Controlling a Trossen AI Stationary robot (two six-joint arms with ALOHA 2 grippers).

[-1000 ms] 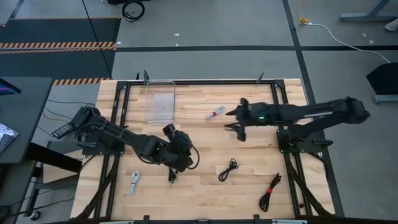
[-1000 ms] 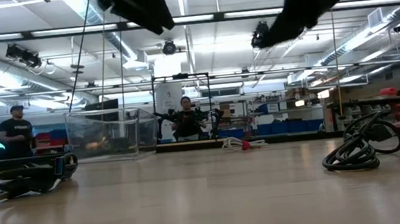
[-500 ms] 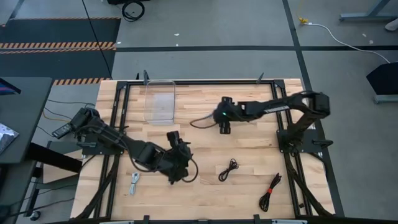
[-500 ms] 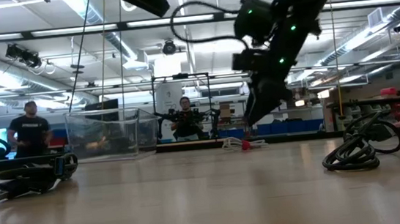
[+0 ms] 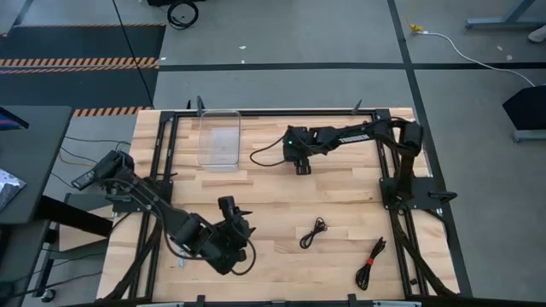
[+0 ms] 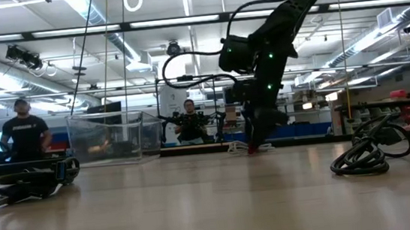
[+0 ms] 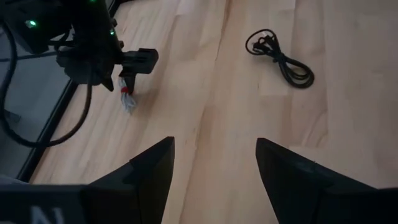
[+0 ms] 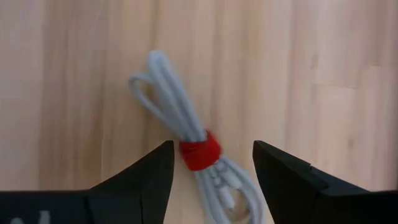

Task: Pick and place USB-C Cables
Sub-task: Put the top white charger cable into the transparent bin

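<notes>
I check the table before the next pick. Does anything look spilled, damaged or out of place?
Nothing stands out. The red-tied white cable lies neatly bundled between the open fingers of the right gripper, the black cable lies coiled on the table, and the clear bin stands upright.

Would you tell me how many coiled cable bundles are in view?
4: white red-tied one at the right claw, black one mid-table, red-tied black one front right, dark one left in the low view; more may be hidden.

The high view is looking straight down; the low view is looking level across; both wrist views are sharing the red-tied white cable point(image 8: 198, 151), the right's nearest.
</notes>
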